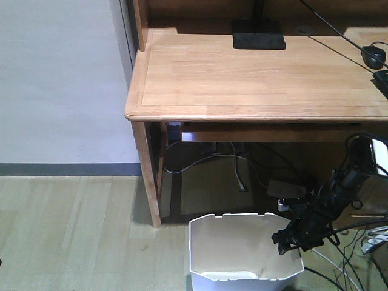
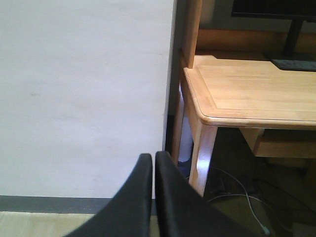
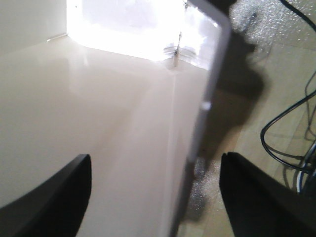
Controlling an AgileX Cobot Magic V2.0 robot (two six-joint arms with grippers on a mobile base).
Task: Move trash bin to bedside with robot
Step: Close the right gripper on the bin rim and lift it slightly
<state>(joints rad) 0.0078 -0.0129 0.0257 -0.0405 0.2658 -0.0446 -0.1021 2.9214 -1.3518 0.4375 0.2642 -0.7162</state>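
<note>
1. The trash bin [image 1: 233, 245] is smooth white plastic. In the right wrist view its cream inside is glossy and throws back a bright glare.
2. The counter [image 1: 254, 79] is light wood with a clear grain in jointed strips and a soft satin sheen.
3. The floor [image 1: 73, 230] is pale, matt wood-look planking with a faint grain.
4. The wall [image 1: 54, 79] is flat matt white, with a dull grey skirting strip [image 1: 60, 169].
5. The monitor base [image 1: 259, 34] is matt black.
6. The left pincer [image 2: 152, 157] has smooth black fingers with a dull sheen.
7. The right pincer [image 1: 290, 239] is matt black, with black sheathed cables [image 1: 354, 227] on its arm.
</note>
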